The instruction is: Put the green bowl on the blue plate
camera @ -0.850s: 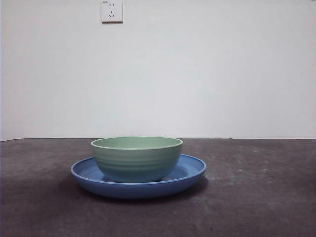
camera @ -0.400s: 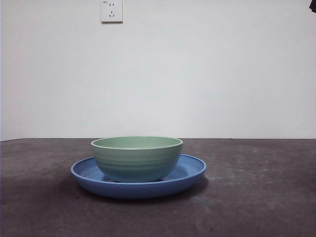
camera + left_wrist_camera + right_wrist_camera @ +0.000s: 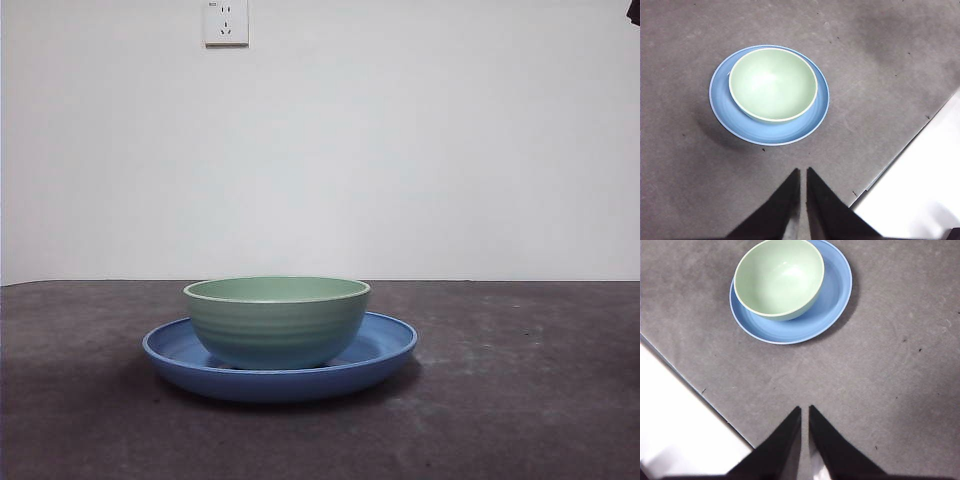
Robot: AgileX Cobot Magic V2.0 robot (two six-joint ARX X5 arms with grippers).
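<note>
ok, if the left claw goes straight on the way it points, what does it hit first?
Probably bare table first; beyond it in that line sits the blue plate with the green bowl. The left claw is shut; depth unclear.

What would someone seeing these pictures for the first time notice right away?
The green bowl sitting upright inside the blue plate on the dark grey table, with a white wall and a wall socket behind. Both grippers are away from the dishes: the left gripper and the right gripper hold nothing, their jaws nearly together.
</note>
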